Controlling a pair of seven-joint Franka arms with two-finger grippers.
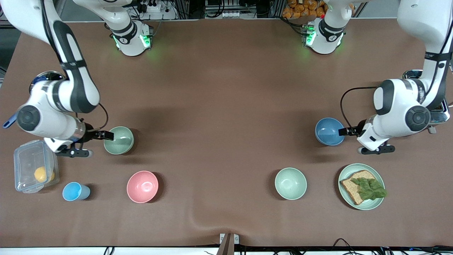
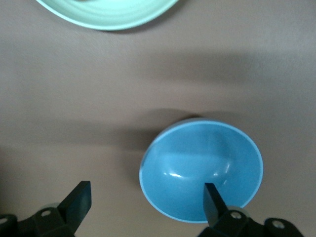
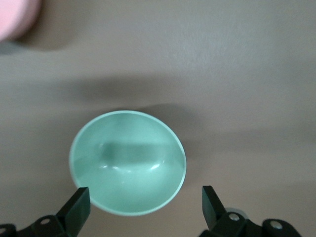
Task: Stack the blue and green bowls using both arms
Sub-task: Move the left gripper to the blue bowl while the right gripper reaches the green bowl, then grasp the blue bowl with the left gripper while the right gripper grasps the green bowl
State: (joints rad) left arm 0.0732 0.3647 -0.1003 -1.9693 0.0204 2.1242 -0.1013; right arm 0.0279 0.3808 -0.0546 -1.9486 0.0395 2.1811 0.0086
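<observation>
Blue bowl (image 1: 329,131) at left gripper (image 1: 345,131); green bowl (image 1: 119,140) at right gripper (image 1: 105,135).

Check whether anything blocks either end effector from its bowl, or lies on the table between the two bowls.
Nothing visible does. The left end effector is open at the blue bowl; the right end effector is open at the green bowl. Bare table lies between the bowls.

The left gripper (image 2: 147,197) hangs spread wide over the brown table (image 2: 74,98), one black fingertip (image 2: 213,197) above the round, smooth blue bowl (image 2: 197,165), a pale green plate (image 2: 108,12) nearby.
</observation>
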